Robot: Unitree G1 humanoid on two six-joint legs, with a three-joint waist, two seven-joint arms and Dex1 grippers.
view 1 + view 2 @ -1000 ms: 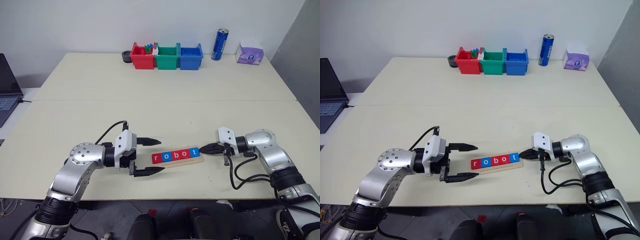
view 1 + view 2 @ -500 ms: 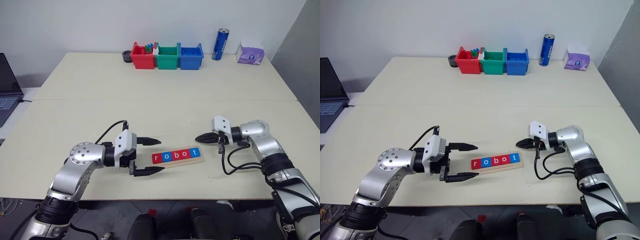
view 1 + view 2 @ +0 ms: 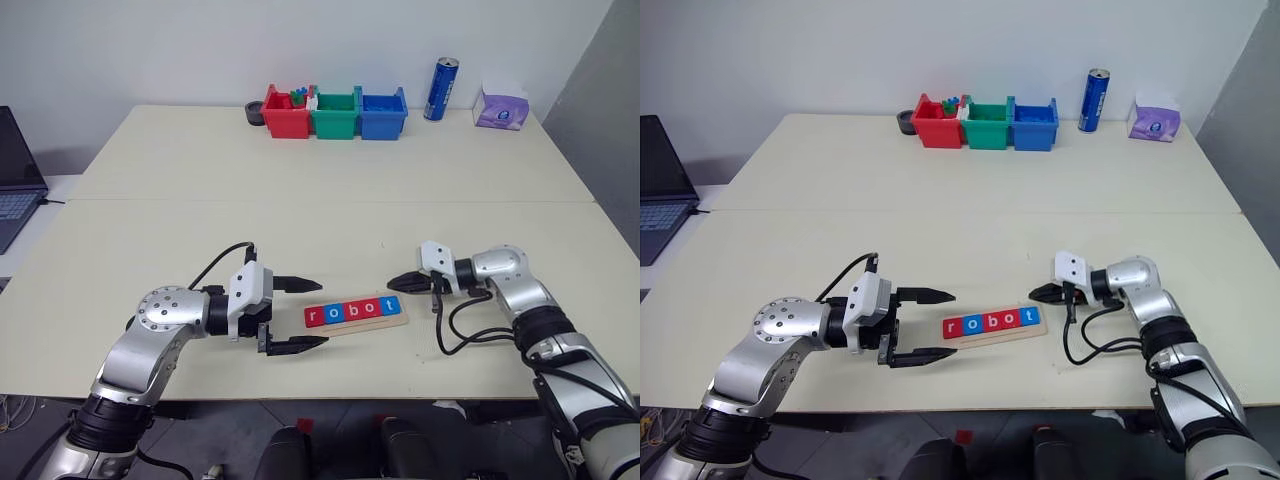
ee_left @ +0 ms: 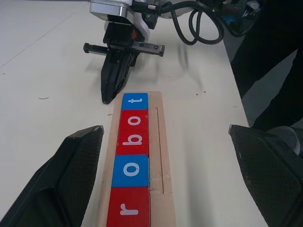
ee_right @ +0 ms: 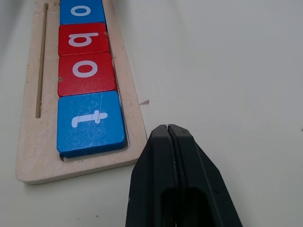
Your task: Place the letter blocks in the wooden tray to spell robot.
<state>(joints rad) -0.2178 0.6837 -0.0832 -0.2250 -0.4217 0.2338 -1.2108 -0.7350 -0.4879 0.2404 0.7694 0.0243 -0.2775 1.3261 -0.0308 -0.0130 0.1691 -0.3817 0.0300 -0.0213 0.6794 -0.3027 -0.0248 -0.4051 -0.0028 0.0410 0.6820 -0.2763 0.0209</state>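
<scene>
Having pulled back from the tray's right end and edged up the table since a second ago, right gripper (image 3: 397, 281) now sitting just off the tray's far right corner — fingers clenched tight together, gripping nothing, tip close to the wood but apart from it. Holding its place at the other end, left gripper (image 3: 305, 312) — fingers spread wide and empty, pointing along the table at the tray's left end. Lying between the two, on the near part of the table (image 3: 320, 220), wooden tray (image 3: 398, 320) with all five letter blocks (image 3: 352, 310) seated in a row: red r, blue o, red b, red o, blue t, reading robot. Standing along the far edge — red, green and blue bins (image 3: 334, 112), blue can (image 3: 440, 89), tissue box (image 3: 499, 104).
</scene>
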